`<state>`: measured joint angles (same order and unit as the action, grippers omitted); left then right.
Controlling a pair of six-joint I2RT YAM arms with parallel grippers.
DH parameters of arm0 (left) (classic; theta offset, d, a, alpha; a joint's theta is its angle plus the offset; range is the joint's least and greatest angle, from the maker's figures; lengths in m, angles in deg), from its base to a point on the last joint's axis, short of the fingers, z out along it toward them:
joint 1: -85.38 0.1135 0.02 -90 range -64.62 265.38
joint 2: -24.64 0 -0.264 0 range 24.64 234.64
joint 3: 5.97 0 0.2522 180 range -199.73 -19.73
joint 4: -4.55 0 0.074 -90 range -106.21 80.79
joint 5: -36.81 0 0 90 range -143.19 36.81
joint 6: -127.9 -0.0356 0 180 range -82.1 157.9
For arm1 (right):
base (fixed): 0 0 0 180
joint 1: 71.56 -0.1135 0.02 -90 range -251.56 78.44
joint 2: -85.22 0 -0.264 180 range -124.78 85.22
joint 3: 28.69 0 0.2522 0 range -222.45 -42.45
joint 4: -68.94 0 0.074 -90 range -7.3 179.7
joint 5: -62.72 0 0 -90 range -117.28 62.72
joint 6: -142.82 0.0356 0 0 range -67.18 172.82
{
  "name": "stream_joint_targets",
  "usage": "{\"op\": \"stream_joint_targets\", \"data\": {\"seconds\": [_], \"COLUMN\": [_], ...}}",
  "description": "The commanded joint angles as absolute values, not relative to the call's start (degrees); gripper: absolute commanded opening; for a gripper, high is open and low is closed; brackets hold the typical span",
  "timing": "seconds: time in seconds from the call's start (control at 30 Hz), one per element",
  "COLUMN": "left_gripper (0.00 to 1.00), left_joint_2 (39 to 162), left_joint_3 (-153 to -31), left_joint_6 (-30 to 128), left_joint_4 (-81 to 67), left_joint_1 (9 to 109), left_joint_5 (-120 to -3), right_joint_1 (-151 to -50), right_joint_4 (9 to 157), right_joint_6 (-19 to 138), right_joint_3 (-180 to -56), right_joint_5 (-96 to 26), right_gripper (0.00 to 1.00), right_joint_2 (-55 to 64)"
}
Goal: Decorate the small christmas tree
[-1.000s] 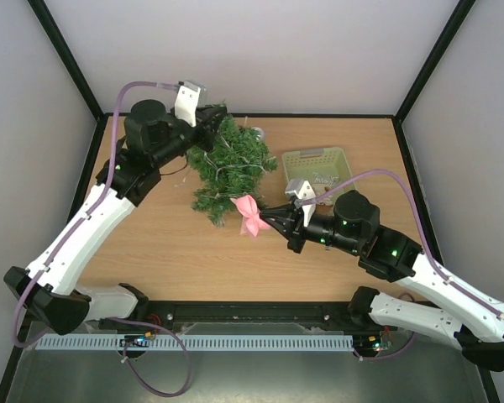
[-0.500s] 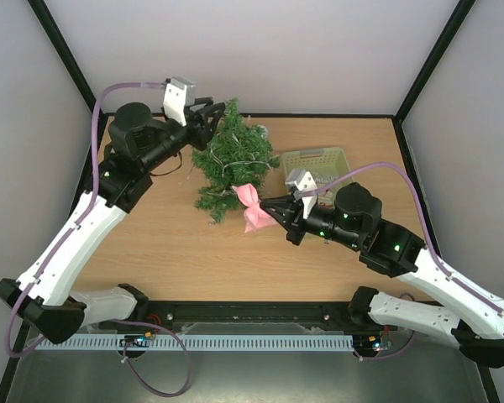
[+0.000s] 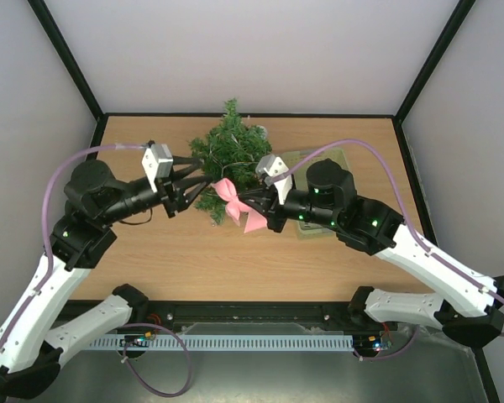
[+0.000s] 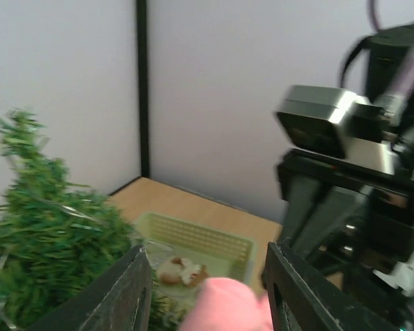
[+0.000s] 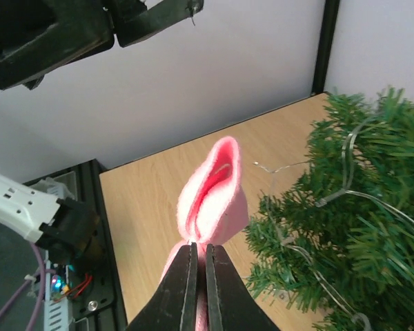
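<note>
Bow of pink fabric (image 5: pixel 214 186) sits pinched between the closed jaws of the right claw (image 5: pixel 200 247). The small christmas tree (image 3: pixel 231 151), a dark green bristly cone strung with thin wire, stands upright just beyond that claw's tip. Left claw (image 3: pixel 195 178) hangs with jaws apart, aimed at the tree's lower branches, with a pale green plastic basket (image 4: pixel 203 241) farther ahead of it.

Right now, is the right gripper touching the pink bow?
Touching. The right wrist view shows the right gripper clamped shut on the pink bow at its base.
</note>
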<state>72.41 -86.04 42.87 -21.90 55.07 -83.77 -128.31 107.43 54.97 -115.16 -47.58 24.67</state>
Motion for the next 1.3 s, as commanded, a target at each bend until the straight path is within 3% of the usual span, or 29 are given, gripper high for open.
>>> {"op": "stream_joint_targets", "data": {"seconds": [0.0, 0.4, 0.6, 0.63, 0.93, 1.07, 1.13, 1.17, 1.27], "left_gripper": [0.48, 0.48, 0.06, 0.03, 0.02, 0.03, 0.02, 0.02, 0.02], "left_joint_2": [71.9, 75.12, 75.48, 75.54, 78.0, 80.04, 81.75, 82.52, 84.81], "left_joint_3": [-85.83, -87.66, -87.08, -86.87, -85.34, -83.9, -83.68, -83.58, -83.59], "left_joint_6": [36.81, 29.81, 30.62, 30.99, 32.14, 36.03, 37.36, 38.09, 39.07], "left_joint_4": [-27.66, -37.16, -35.39, -34.78, -30.38, -24.39, -22.33, -21.15, -18.92], "left_joint_1": [55.23, 55.24, 55.32, 55.33, 60.94, 66.77, 68.12, 68.53, 69.23], "left_joint_5": [-95.01, -106.32, -106.1, -105.67, -104.06, -110.39, -111.92, -112.49, -113.07], "right_joint_1": [-128.65, -128.63, -128.65, -128.61, -128.62, -128.67, -128.63, -128.61, -128.63], "right_joint_4": [108.57, 108.01, 107.57, 107.26, 98.02, 95.66, 95.91, 96.22, 97.07], "right_joint_6": [53.17, 52.84, 53.0, 53.26, 60.43, 61.18, 61.13, 60.96, 60.53], "right_joint_3": [-117.8, -116.16, -114.76, -114.52, -106.36, -103.95, -104.12, -104.29, -104.46], "right_joint_5": [-53.59, -58.57, -57.15, -56.4, -35.24, -33.71, -33.98, -33.98, -33.4], "right_gripper": [0.02, 0.02, 0.02, 0.03, 0.59, 0.79, 0.94, 0.99, 0.98], "right_joint_2": [23.54, 25.64, 26.87, 27.05, 34.28, 38.16, 38.75, 38.85, 39.07]}}
